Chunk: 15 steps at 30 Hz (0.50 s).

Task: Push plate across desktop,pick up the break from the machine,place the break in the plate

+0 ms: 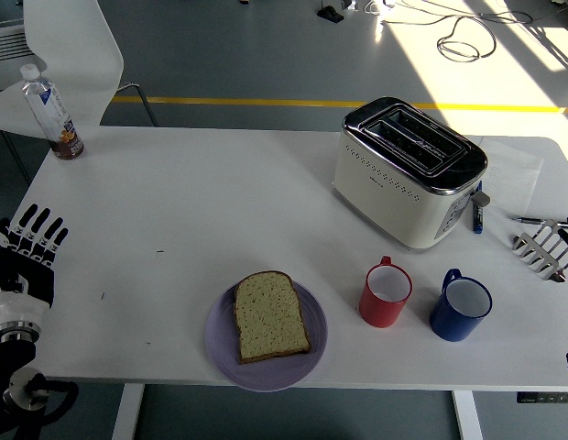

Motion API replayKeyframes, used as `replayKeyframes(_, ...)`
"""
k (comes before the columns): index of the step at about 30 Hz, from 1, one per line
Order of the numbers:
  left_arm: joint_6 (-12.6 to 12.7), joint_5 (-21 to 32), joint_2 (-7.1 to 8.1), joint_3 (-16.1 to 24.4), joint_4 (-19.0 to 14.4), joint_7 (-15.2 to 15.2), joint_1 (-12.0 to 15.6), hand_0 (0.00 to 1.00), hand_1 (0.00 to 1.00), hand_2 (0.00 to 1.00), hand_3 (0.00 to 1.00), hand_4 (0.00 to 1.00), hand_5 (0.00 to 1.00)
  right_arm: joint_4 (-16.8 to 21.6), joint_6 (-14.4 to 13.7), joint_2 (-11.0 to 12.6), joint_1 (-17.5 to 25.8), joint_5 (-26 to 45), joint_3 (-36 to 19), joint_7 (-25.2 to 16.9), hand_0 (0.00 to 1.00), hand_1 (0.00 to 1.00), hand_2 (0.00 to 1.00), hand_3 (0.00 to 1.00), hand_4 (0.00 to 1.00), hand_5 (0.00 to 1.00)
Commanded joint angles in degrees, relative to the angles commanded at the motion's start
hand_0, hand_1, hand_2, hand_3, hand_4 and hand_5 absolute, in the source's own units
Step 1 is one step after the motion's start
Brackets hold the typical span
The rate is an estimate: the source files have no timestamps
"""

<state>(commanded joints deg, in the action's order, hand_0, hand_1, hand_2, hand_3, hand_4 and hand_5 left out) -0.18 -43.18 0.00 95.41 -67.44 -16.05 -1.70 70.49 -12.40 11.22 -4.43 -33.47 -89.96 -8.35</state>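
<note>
Purple plate [266, 367] carries a slice of bread [270, 316] near the front edge of the white table [202, 202], seen from the head camera, the only view on hand. The slice lies flat and whole on the plate, overhanging the far rim.

The left hand [26, 261] sits at the table's left edge, palm up off the surface, its five fingers [37, 227] straight and spread apart, holding nothing. The plate and bread lie well off to that hand's right and slightly nearer the camera. Farther right again and toward the far side stands the cream and chrome toaster [408, 172], both slots apparently empty.

Of the right hand, only a dark sliver at the lower right corner and dark fingertips by the metal rack show; whether its fingers are apart or together cannot be told.

Between plate and right edge, a red mug [386, 293] and a blue mug [460, 308] stand side by side, apart from each other and from the plate. A metal rack [543, 249] and a pen lie at the far right; a bottle [52, 112] stands at the far left corner, beyond the left hand.

Judged from this layout, the work looks finished: the plate stands mid-table at the front, the machine holds no bread, and the slice rests on the plate. Nothing appears left to do but park the arms.
</note>
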Motion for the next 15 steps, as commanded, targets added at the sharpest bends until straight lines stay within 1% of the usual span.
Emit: replayKeyframes(15,0.06,0.02,0.00,0.14,0.04,0.01,-0.02,0.783,0.755,0.806,0.757,0.529,0.998,-0.17,-0.04,-0.11,-0.15,0.04,-0.44,-0.01,0.787,0.763,0.773,0.762,0.518,0.535)
